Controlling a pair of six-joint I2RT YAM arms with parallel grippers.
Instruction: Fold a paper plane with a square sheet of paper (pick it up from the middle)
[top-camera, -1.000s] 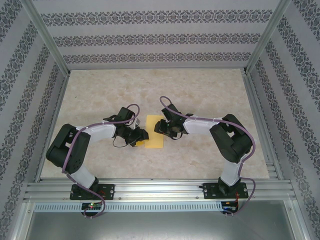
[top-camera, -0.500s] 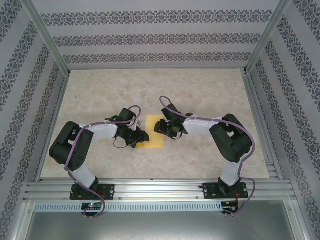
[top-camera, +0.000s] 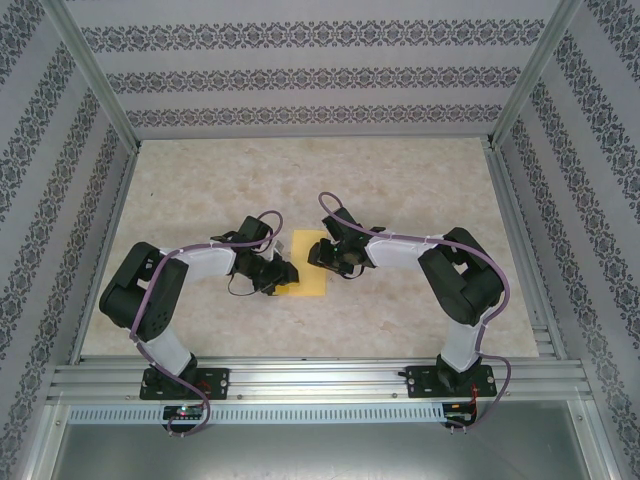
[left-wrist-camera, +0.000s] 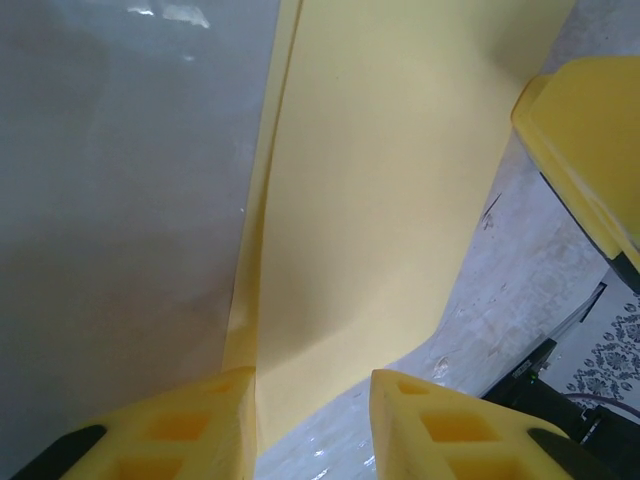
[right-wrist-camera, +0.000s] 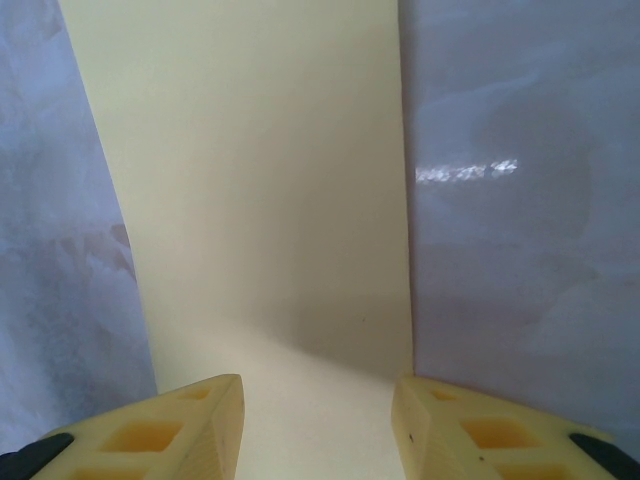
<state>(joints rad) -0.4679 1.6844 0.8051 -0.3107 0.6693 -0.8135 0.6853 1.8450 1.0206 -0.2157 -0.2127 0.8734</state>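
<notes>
Yellow paper sheet (top-camera: 312, 283) lies flat on table (top-camera: 200, 180), long axis pointing away from bases. Left gripper (left-wrist-camera: 312, 420) & right gripper (right-wrist-camera: 318, 420), both spread open, empty, sit at opp. sides, equally near.

Both arms reach inward with elbows bent and wrists low, claws facing each other. The left gripper (top-camera: 283, 273) holds its yellow fingers (left-wrist-camera: 190, 430) spread apart. Just ahead of its tips, slightly to their right, the right gripper (top-camera: 326, 256) likewise has its fingers (right-wrist-camera: 480, 425) parted
</notes>
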